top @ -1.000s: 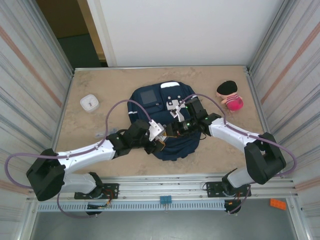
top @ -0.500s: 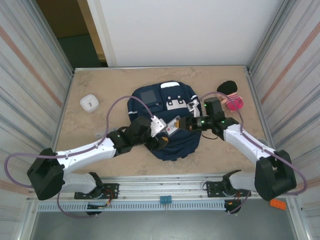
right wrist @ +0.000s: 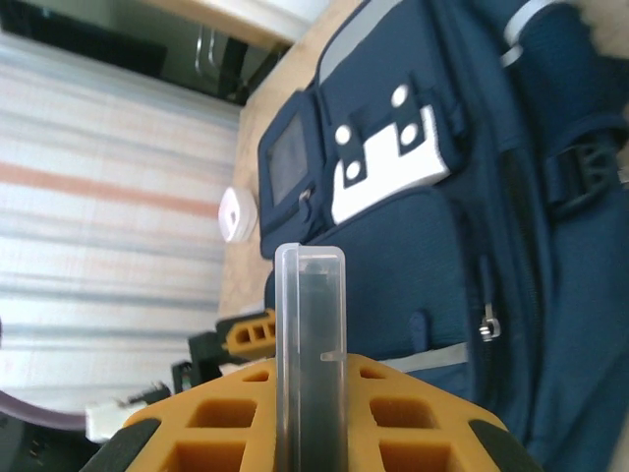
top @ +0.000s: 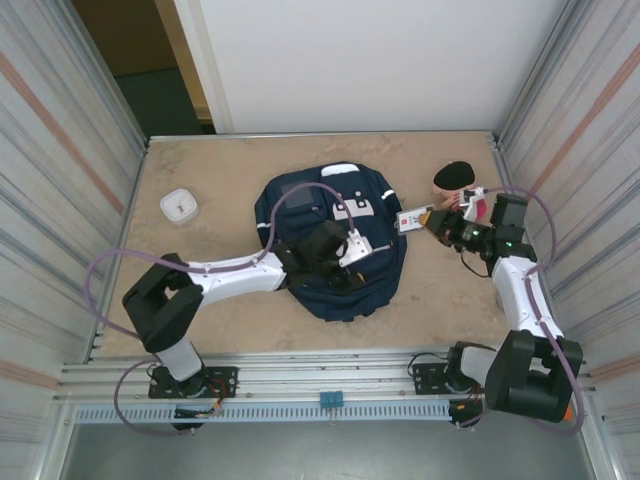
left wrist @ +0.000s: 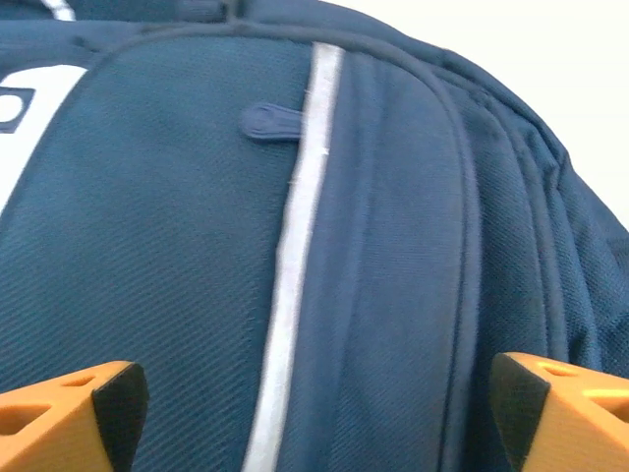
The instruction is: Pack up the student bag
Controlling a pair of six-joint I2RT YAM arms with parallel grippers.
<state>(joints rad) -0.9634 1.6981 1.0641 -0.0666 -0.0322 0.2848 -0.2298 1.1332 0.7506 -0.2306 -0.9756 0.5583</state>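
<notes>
A sandy table point(top: 220, 170) walled in ribbed metal carries the navy backpack point(top: 380, 275), lying flat at its middle. Over it hangs the left gripper point(top: 352, 250), fingers spread wide and holding nothing. The right gripper point(top: 432, 219), off the bag's right side near a pink toy point(top: 462, 195), is clamped on a thin clear case point(right wrist: 313, 295). Pinched by a narrow edge, the case could twist or slip. No open zip is visible. The case's contents are unreadable, and the left arm covers part of the bag.
</notes>
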